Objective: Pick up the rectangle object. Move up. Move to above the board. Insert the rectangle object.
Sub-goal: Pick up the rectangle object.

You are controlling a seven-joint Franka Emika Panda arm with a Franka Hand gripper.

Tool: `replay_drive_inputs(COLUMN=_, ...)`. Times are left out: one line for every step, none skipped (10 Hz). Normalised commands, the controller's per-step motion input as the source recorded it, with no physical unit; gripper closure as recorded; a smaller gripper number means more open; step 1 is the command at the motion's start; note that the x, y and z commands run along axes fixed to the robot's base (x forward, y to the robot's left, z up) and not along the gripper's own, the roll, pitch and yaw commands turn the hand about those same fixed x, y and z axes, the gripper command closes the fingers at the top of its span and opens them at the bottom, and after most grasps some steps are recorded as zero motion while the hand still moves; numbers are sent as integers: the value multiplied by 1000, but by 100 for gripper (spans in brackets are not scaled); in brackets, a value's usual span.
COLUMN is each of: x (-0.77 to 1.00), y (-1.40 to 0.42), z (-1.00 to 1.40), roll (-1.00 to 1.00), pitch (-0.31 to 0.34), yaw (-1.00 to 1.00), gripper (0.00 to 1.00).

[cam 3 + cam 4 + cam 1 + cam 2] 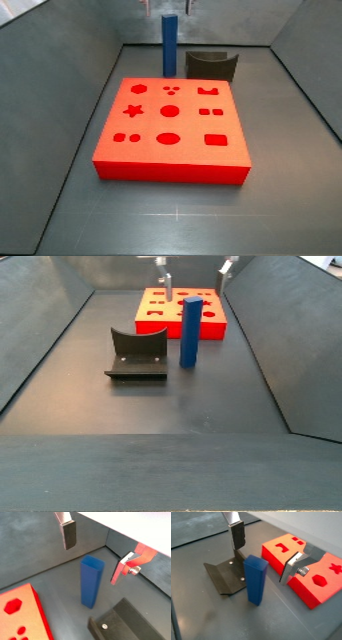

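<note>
My claw (268,549) hangs above the rectangle object (254,579), jaws spread wide and holding nothing; in both wrist views one finger (68,534) is on either side of the bar's top, clear of it. The bar stands upright on the floor (160,406), just beside the dark curved holder (136,354) and apart from the board (171,128), whose cut-outs all look empty in a side view. So none of the task is done yet, as I judge it: the grasp, the lift, the carry over the board and the insertion all remain.
</note>
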Motion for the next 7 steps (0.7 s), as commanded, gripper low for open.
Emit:
replay_drive_inputs(x=211, y=114, z=-194, roll=-80, pitch=-31, yaw=294, gripper=0)
replay_drive_inputs(x=140, y=63, z=-240, roll=-41, pitch=-29, yaw=303, gripper=0)
replay_drive_inputs(x=0, y=0, z=-251, roll=-9, pitch=-20, yaw=134, gripper=0)
replay_drive_inputs(x=0, y=-11, z=-200, roll=-11, pitch=-44, yaw=89, gripper=0)
replay_drive_inputs(x=26, y=-9, z=-240, roll=-6, pitch=-47, yaw=134, gripper=0)
replay_drive_inputs(x=80, y=0, z=-303, roll=0, pitch=-50, yaw=206, gripper=0)
replay_drive_inputs(x=106, y=0, z=-314, roll=0, pitch=-39, yaw=220, gripper=0)
